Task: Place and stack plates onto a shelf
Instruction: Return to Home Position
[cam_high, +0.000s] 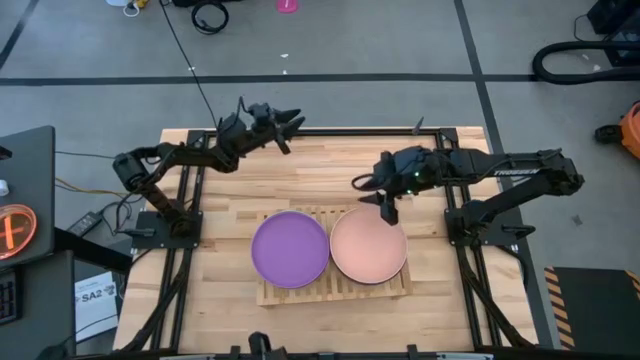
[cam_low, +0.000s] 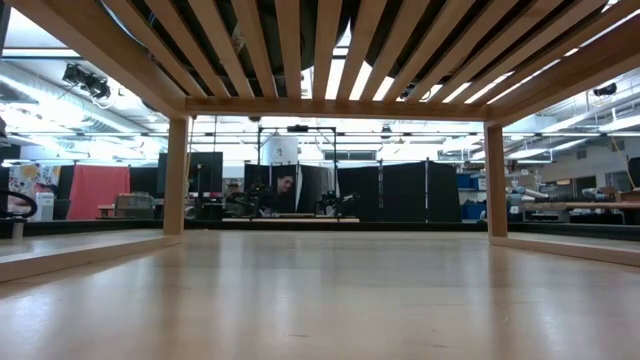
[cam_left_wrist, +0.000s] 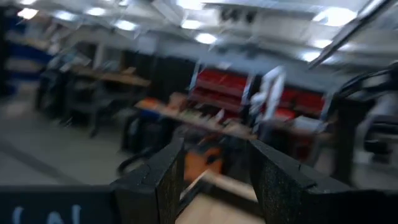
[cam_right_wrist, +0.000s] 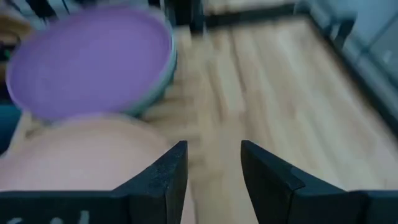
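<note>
The shelf (cam_high: 335, 293) lay on the near middle of the desk (cam_high: 230, 170), and two plates showed on top of it, side by side. The purple plate (cam_high: 290, 249) sat on the left and the pink plate (cam_high: 368, 245) on the right, their rims touching or nearly so. In the right wrist view a grey-green rim (cam_right_wrist: 160, 87) showed just under the purple plate (cam_right_wrist: 90, 59), so it rested on at least one more plate; what lay under the pink plate (cam_right_wrist: 81, 152) could not be told.

The right claw (cam_high: 372, 200) hung over the far edge of the pink plate, above the desk just beyond the shelf; its fingers stood apart with bare wood showing between them, and it held nothing. The left claw (cam_high: 292, 130) was raised over the far left part of the desk, well apart from the shelf; its wrist view looked out into the room, and its fingers (cam_left_wrist: 158, 177) stood apart with nothing between them.

In the low view the slats of the shelf (cam_low: 300, 50) ran overhead and the desk (cam_low: 320, 300) stretched beneath.
</note>
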